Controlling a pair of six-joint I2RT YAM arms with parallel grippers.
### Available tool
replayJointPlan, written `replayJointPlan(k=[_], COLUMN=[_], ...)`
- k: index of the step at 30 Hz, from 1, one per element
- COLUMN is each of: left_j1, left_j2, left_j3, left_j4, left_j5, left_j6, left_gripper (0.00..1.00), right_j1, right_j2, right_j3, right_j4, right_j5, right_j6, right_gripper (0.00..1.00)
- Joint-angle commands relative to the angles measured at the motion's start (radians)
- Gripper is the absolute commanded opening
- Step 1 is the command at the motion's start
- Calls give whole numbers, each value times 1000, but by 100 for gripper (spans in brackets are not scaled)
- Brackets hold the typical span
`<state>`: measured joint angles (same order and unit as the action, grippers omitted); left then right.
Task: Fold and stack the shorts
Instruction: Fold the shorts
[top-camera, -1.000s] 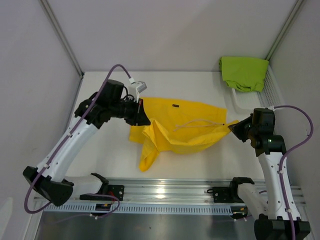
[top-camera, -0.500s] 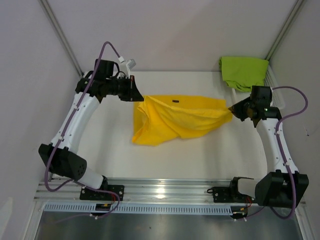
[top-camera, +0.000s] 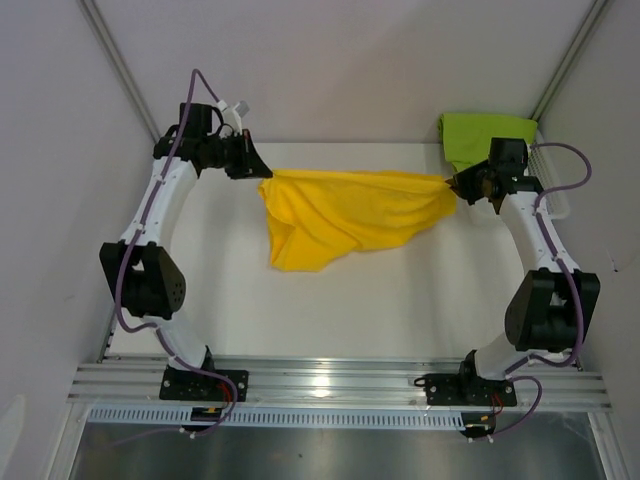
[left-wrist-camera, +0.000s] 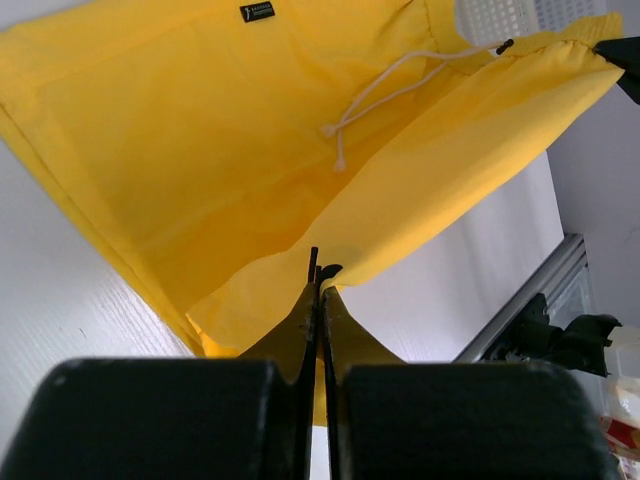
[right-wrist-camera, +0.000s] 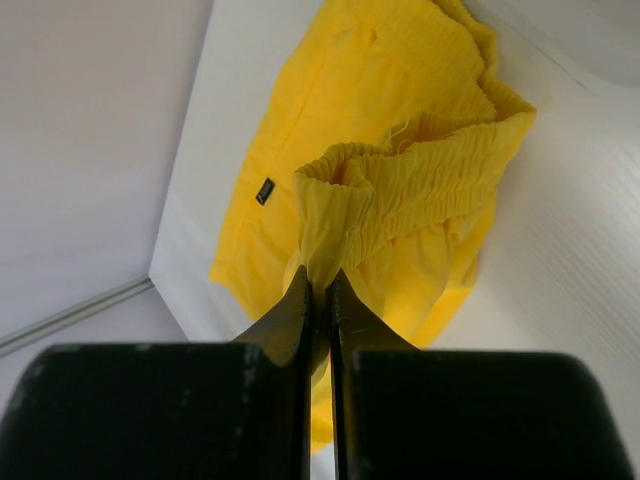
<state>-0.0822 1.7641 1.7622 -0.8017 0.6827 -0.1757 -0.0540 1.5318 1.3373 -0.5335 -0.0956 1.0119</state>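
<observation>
Two arms, top view: left gripper (top-camera: 252, 165) and right gripper (top-camera: 455, 184) stretch yellow shorts (top-camera: 340, 215) across far part of table (top-camera: 400, 300). Middle sags, so cloth looks light, limp and prone to bunching. Green shorts (top-camera: 487, 135) draped over basket (top-camera: 545, 165), just beside right gripper. Walls close behind both wrists; open room lies toward near side.
Left wrist view: fingers clamped on thin fabric edge; drawstring (left-wrist-camera: 390, 90) hangs loose.
Right wrist view: fingers clamped on gathered waistband (right-wrist-camera: 420, 180), probably the firmest place to hold.
</observation>
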Motion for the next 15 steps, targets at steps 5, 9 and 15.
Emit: replayJointPlan(k=[5,9,15], left_j1=[47,62,108], left_j2=[132,245,394], left_j3=[189,295,411], left_j4=[47,7,62], left_j5=[20,-23,-64], left_j6=[-12,-7,-62], left_gripper=[0,0,0], right_j1=[11,28,51], right_j2=[204,297,552], right_j3=[218,287,523], right_j4=[162,256,415], right_j5=[-18,-16,-55], right_j6=[10,27,76], right_gripper=[0,0,0])
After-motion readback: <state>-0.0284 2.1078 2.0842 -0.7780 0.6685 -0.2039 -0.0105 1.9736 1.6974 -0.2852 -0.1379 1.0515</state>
